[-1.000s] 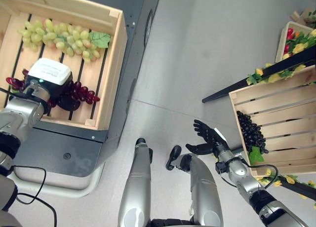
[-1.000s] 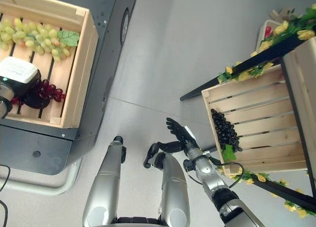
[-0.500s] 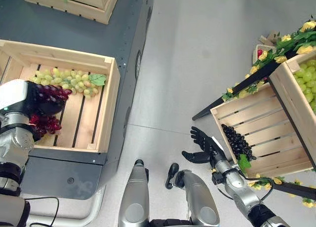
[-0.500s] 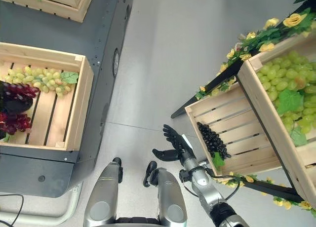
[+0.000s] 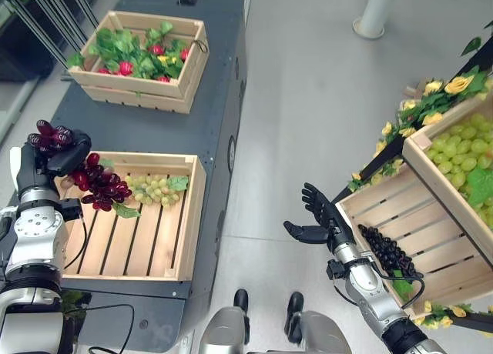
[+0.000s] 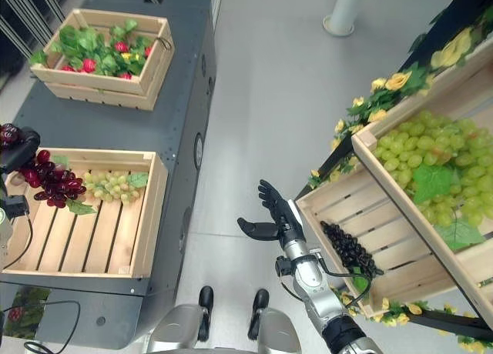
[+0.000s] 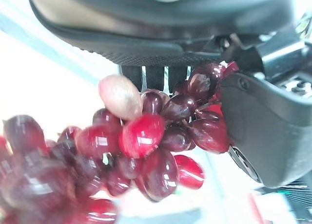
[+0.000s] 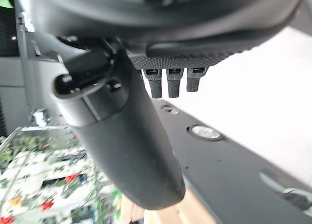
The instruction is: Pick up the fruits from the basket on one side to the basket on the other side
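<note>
at frame left, left hand [image 5: 55,150] is curled round the red grape bunch [image 5: 98,186], lifted above the slatted crate [image 5: 189,215] for carrying across. right hand [image 5: 317,219], fingers spread, waits beside the tilted crate [image 5: 400,208].

Your two eye views look steeply down from the head, a little apart, and share the left slatted crate [image 5: 131,215] and the right-hand crates [image 6: 370,238]. Each wrist view looks along its own hand from very close: the left onto red grapes [image 7: 146,151], the right past its thumb [image 8: 122,136].
</note>
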Tool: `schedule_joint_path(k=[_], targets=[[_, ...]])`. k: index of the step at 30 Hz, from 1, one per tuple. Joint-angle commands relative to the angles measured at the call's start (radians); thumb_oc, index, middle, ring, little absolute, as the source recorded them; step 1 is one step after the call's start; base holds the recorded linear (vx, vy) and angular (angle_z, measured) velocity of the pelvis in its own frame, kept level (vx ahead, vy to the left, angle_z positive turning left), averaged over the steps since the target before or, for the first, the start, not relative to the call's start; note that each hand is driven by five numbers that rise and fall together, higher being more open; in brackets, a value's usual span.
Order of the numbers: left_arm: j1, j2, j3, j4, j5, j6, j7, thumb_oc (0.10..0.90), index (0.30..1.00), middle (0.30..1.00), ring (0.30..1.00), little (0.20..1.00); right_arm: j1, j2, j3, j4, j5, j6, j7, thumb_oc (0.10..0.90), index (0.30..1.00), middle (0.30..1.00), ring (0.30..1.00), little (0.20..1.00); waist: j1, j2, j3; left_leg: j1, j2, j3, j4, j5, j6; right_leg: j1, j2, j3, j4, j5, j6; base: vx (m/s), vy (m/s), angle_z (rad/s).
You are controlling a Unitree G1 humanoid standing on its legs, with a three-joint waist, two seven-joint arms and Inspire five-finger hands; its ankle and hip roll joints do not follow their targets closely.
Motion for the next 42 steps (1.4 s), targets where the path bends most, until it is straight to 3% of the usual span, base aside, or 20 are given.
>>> schedule_joint_path(k=[1, 7, 20, 25, 33, 42], targets=[[-0.057, 0.038, 0.026, -0.080, -0.119, -0.157, -0.033, 0.400, 0.300, 0.300, 0.300, 0.300, 0.017, -0.026, -0.001, -0.099, 0.050, -0.091, 0.053, 0.800, 0.900, 0.900, 0.900, 0.900, -0.006, 0.069, -0.167, 0.020, -0.084, -0.070, -0.123, 0.027, 0.020, -0.011, 0.004, 0.020, 0.007, 0.052, 0.018, 0.02, -0.112, -0.04], [-0.144, -0.015, -0.026, -0.212, -0.230, -0.116, -0.060, 0.400, 0.300, 0.300, 0.300, 0.300, -0.049, -0.054, -0.026, -0.116, 0.094, -0.080, 0.132, 0.800, 0.900, 0.900, 0.900, 0.900, -0.004, 0.071, -0.211, 0.046, -0.086, -0.090, -0.181, 0.051, 0.011, 0.034, 0.017, 0.028, -0.094, 0.076, 0.014, 0.01, -0.088, -0.04], [-0.447, -0.150, -0.260, -0.395, -0.265, -0.012, -0.033, 0.400, 0.300, 0.300, 0.300, 0.300, -0.381, -0.036, 0.023, -0.144, 0.220, 0.160, 0.167, 0.800, 0.900, 0.900, 0.900, 0.900, -0.025, 0.060, -0.256, 0.062, -0.080, -0.083, -0.181, 0.040, -0.002, 0.081, 0.040, 0.052, -0.169, 0.087, -0.016, 0.01, -0.066, -0.05], [-0.540, -0.235, -0.349, -0.392, -0.257, 0.023, -0.040, 0.400, 0.300, 0.300, 0.300, 0.300, -0.503, -0.005, 0.035, -0.107, 0.266, 0.233, 0.099, 0.800, 0.900, 0.900, 0.900, 0.900, -0.039, 0.056, -0.268, 0.073, -0.075, -0.074, -0.181, 0.039, -0.006, 0.095, 0.046, 0.057, -0.169, 0.081, -0.025, 0.02, -0.051, -0.01], [-0.599, -0.305, -0.422, -0.371, -0.259, 0.055, -0.090, 0.400, 0.300, 0.300, 0.300, 0.300, -0.583, 0.026, 0.040, -0.075, 0.339, 0.267, 0.049, 0.800, 0.900, 0.900, 0.900, 0.900, -0.051, 0.055, -0.279, 0.086, -0.071, -0.054, -0.181, 0.037, -0.009, 0.107, 0.052, 0.060, -0.169, 0.075, -0.032, 0.02, -0.038, -0.09], [-0.635, -0.368, -0.474, -0.362, -0.262, 0.061, -0.112, 0.400, 0.300, 0.300, 0.300, 0.300, -0.649, 0.057, 0.052, -0.063, 0.341, 0.243, -0.029, 0.800, 0.900, 0.900, 0.900, 0.900, -0.062, 0.060, -0.288, 0.092, -0.069, -0.041, -0.181, 0.037, -0.011, 0.113, 0.055, 0.066, -0.169, 0.071, -0.035, 0.00, -0.006, -0.01]])
